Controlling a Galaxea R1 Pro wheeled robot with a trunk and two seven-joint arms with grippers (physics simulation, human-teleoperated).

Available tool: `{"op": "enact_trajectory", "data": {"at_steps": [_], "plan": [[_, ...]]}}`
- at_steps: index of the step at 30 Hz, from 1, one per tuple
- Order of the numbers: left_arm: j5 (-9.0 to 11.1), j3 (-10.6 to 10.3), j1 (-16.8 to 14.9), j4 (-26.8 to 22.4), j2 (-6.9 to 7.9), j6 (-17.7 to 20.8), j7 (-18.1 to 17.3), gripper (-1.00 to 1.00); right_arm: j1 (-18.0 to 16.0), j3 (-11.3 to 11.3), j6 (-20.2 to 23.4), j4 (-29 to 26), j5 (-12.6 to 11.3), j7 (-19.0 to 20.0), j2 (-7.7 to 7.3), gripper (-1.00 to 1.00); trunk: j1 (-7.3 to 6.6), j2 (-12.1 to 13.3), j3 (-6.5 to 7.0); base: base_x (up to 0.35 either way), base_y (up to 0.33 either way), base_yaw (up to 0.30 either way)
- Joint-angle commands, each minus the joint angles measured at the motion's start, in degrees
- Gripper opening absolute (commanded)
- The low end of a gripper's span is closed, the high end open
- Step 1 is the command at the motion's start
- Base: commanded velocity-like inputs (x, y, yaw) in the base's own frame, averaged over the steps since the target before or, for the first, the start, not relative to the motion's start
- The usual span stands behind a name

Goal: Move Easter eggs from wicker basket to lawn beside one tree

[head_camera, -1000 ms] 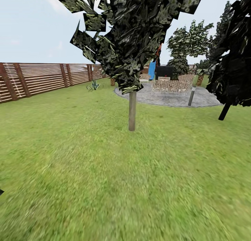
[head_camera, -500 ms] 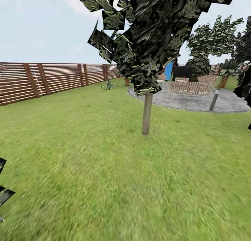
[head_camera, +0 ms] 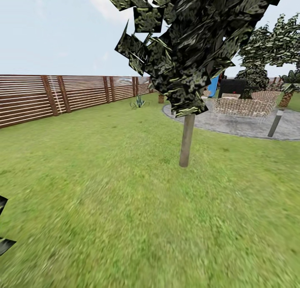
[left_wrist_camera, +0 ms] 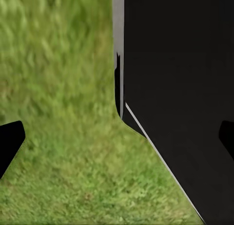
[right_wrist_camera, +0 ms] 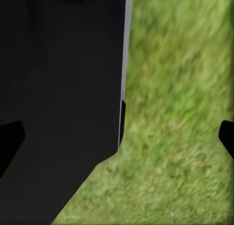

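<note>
You are facing a tree on the lawn, both grippers spread empty over grass; drifting on risks clipping its trunk.

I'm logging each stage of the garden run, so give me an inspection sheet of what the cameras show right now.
Surface: lawn, mottled green grass, flat.
Job's things: tree with a straight grey-brown trunk stands ahead on the grass; eggs and basket: nothing seen.
Clutter: nothing seen on the nearby grass.
Grippers: left pincer and right pincer open, nothing between the fingertips, grass below.
Cables: nothing seen.
Surroundings: slatted wooden fence at left; grey paved patio with furniture beyond the tree; more trees far right.
</note>
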Motion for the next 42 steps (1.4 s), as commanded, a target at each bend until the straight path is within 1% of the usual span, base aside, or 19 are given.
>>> {"op": "enact_trajectory", "data": {"at_steps": [1, 12, 28, 36, 42], "plan": [[0.0, 0.0, 0.0, -0.1, 0.01, 0.0, 0.0, 1.00, 0.0, 0.0, 0.0, 0.0, 0.2, 0.0, 0.02, 1.00, 0.04, 0.0, -0.03, 0.341, 0.000, 0.004], [0.0, 0.0, 0.0, -0.1, 0.01, 0.0, 0.0, 1.00, 0.0, 0.0, 0.0, 0.0, 0.2, 0.0, 0.06, 1.00, 0.04, 0.0, -0.03, 0.341, 0.000, 0.016], [0.0, 0.0, 0.0, -0.1, 0.01, 0.0, 0.0, 1.00, 0.0, 0.0, 0.0, 0.0, 0.1, 0.0, 0.06, 1.00, 0.04, 0.0, -0.03, 0.341, 0.000, 0.235], [0.0, 0.0, 0.0, -0.1, 0.01, 0.0, 0.0, 1.00, 0.0, 0.0, 0.0, 0.0, 0.1, 0.0, 0.06, 1.00, 0.04, 0.0, -0.03, 0.341, 0.000, 0.072], [0.0, 0.0, 0.0, -0.1, 0.01, 0.0, 0.0, 1.00, 0.0, -0.4, 0.0, 0.0, -0.1, 0.0, 0.06, 1.00, 0.04, 0.0, -0.03, 0.341, 0.000, 0.210]]}}
